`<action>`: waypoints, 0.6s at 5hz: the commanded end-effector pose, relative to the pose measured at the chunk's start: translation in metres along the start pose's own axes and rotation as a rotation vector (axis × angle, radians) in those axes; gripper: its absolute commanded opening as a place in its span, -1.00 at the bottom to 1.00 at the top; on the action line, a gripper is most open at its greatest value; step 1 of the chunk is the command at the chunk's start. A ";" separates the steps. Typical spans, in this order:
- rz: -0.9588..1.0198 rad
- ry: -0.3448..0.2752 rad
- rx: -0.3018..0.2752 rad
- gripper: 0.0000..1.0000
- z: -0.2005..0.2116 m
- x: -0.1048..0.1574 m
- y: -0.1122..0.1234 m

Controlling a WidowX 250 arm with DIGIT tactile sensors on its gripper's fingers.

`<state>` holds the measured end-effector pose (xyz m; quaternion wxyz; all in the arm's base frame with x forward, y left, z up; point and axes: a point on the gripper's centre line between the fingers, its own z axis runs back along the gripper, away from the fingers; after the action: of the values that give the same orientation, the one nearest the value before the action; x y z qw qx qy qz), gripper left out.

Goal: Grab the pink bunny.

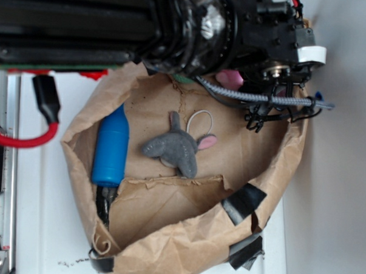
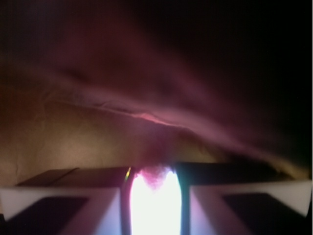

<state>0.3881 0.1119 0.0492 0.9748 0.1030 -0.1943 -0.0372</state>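
Wrist view: gripper (image 2: 154, 196) fingers closed on the pink bunny (image 2: 155, 177), brown paper bag (image 1: 185, 234) beneath

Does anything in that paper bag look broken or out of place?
The brown paper bag is torn and crumpled: its rim is ragged, and black tape patches one side. A grey plush animal lies on its side beside a blue cylinder. The pink bunny is mostly hidden under the gripper.
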 end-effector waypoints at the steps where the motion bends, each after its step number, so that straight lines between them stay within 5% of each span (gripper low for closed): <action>1: -0.030 -0.078 -0.022 -1.00 0.038 0.001 0.008; 3: -0.062 -0.077 -0.231 -1.00 0.146 -0.031 0.007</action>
<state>0.3064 0.0812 0.1446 0.9757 -0.0232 -0.1944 -0.0979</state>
